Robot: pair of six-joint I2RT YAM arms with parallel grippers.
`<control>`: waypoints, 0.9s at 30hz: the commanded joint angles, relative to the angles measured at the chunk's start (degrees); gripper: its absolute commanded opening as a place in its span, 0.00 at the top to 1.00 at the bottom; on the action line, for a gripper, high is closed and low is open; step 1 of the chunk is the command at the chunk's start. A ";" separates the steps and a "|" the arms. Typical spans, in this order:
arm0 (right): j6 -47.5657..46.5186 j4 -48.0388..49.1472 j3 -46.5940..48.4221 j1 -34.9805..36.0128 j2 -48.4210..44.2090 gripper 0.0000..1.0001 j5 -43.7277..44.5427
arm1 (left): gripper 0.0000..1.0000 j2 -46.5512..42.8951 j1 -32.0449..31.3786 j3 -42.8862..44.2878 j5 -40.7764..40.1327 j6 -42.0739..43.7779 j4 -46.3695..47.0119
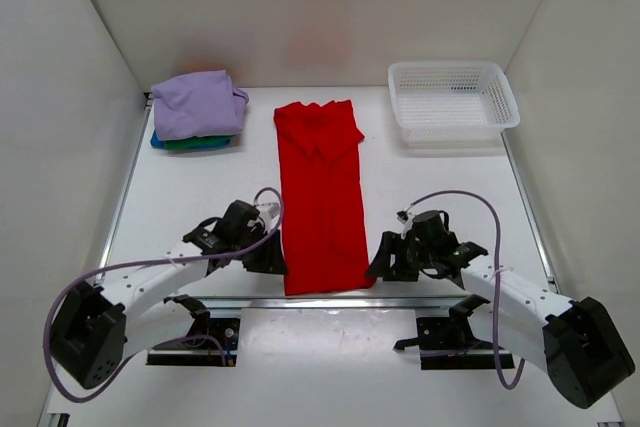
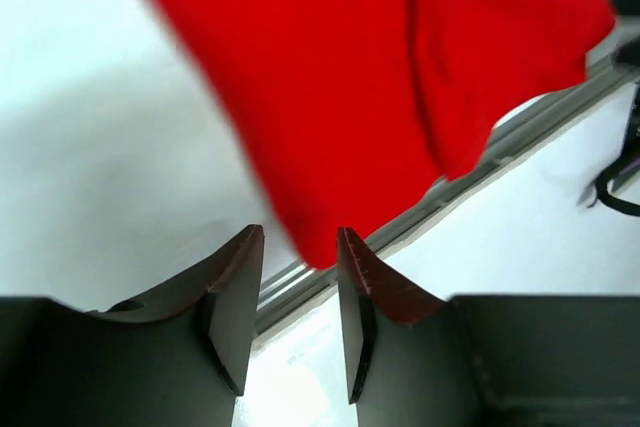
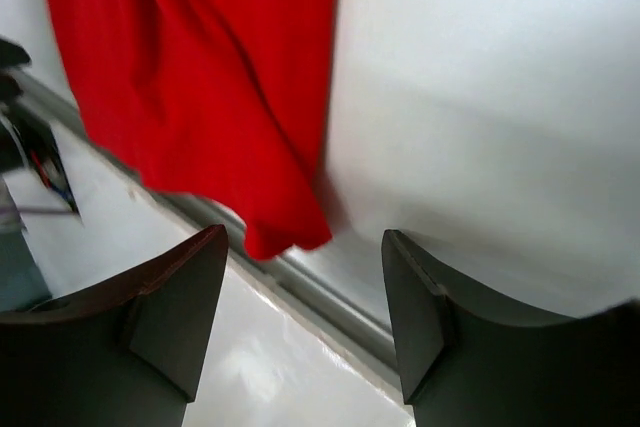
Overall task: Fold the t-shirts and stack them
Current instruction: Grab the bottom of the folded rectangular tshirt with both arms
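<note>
A red t-shirt [image 1: 320, 197], folded into a long narrow strip, lies flat in the middle of the table, with its near end at the front rail. My left gripper [image 1: 268, 255] stands open beside its near left corner, and in the left wrist view that corner [image 2: 330, 77] lies just past the gripper [image 2: 300, 232], nothing between the jaws. My right gripper [image 1: 384, 259] is open by the near right corner, and in the right wrist view the gripper [image 3: 305, 232] is empty, with the red cloth [image 3: 200, 77] beyond it. At the back left is a folded stack: a lavender t-shirt [image 1: 198, 102] over teal-blue and green ones [image 1: 190, 142].
A white mesh basket [image 1: 452, 102] stands at the back right, with nothing in it. A metal rail [image 1: 250, 301] runs along the table's front edge between the arm bases. White walls close in the left, right and back sides.
</note>
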 commanded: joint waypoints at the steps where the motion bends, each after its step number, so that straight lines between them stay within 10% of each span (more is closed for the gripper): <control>1: 4.45 5.06 -2.32 4.69 -1.54 0.40 -0.93 | 0.53 -7.06 -0.83 -4.16 -3.05 -5.31 2.76; 12: 10.70 10.95 -3.64 9.53 2.85 0.41 1.28 | 0.52 -8.67 -6.53 -16.04 -2.81 -15.51 16.37; 15: 11.41 11.32 -3.47 11.29 4.70 0.59 2.32 | 0.52 -7.00 -8.30 -17.01 -2.98 -16.04 17.61; 16: 10.54 10.35 -2.42 12.43 5.22 0.90 3.20 | 0.61 -6.73 -8.65 -16.84 -2.28 -15.95 17.70; 18: 10.70 10.07 -2.33 13.58 4.97 1.00 2.95 | 1.00 -7.87 -8.65 -17.71 -2.46 -16.48 17.61; 27: 10.97 1.82 -1.54 16.66 0.30 1.00 -1.62 | 1.00 -17.02 -8.40 -16.50 -0.87 -18.59 8.91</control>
